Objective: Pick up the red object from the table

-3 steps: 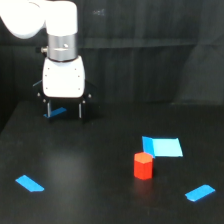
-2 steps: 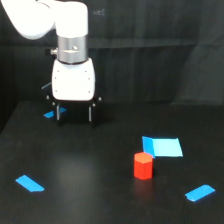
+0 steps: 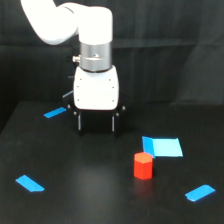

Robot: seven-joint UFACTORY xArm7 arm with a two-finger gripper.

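White arm point(image 3: 75, 25), silver wrist band, two black fingers point(image 3: 78, 121).

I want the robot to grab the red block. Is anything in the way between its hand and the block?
Nothing visible is in the way. The hand hangs open above bare black table, and the red block stands toward the exterior view's right of it. The blue rectangle lies flat just behind the block, not between them.

hand point(image 3: 95, 125) behind block point(image 3: 143, 165), on table point(image 3: 90, 200)

Black draped backdrop point(image 3: 165, 30) hangs behind, evenly lit
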